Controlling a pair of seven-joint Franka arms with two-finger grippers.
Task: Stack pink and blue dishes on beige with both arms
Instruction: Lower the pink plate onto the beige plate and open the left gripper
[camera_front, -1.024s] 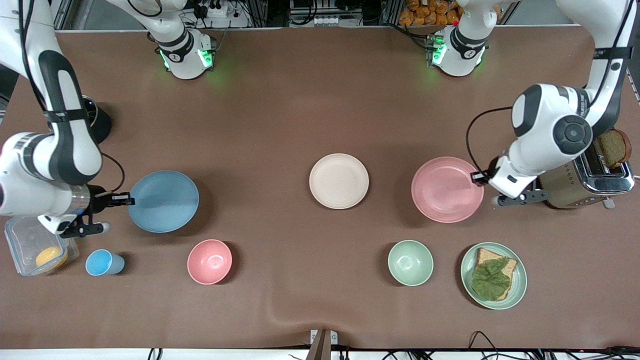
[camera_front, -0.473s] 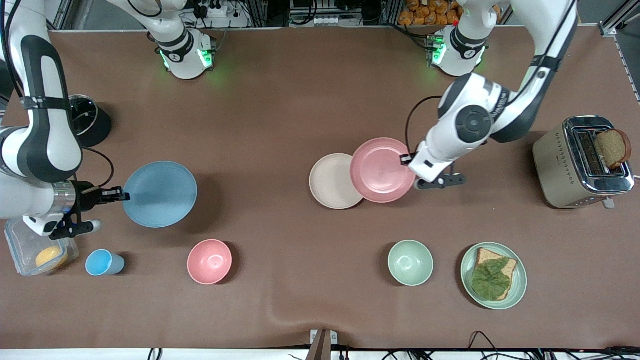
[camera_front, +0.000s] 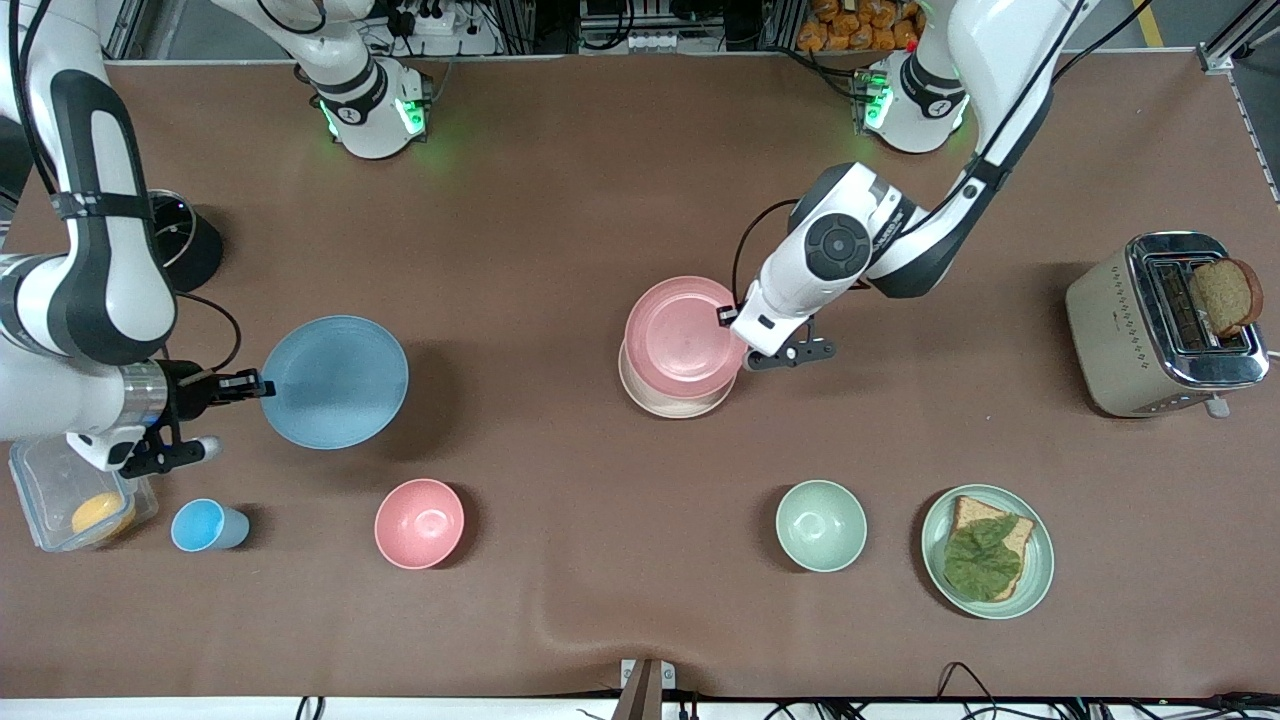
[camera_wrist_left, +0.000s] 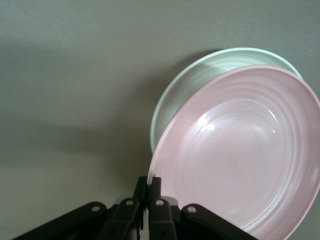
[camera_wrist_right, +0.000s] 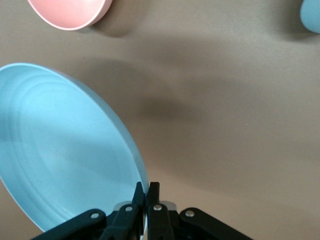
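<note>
Catalogue, running from the right arm's end of the table (camera_front: 560, 200) to the left arm's. Right hand (camera_front: 262, 384): clenching on the rim of the blue plate (camera_front: 335, 381), holding it off the table with its shadow showing beneath, over the stretch between the black pot (camera_front: 185, 240) and the pink bowl (camera_front: 419, 523); the plate is riding slightly tilted, its open face upward, gripped edge toward the right arm's end. As a round dish it has no long axis — only face and rim matter. Nearby, nearer the camera: a clear box (camera_front: 60, 500) with something orange inside, a small blue cup (camera_front: 205, 526). Mid-table: the beige plate (camera_front: 668, 400) is lying flat, the pink plate (camera_front: 685, 337) hanging just over it, overlapping most of it but not yet seated; in the left wrist view it is tilting, face up, above the pale plate. Left hand (camera_front: 731, 317): gripping the pink plate's rim on the side toward the left arm's end. Progress, judged: pink nearly placed, still to be lowered and released; blue well apart from the stack, its whole carry remaining. Further along: a green bowl (camera_front: 821, 525), a green plate (camera_front: 1040, 560) carrying bread and a leaf, a toaster (camera_front: 1130, 330).
</note>
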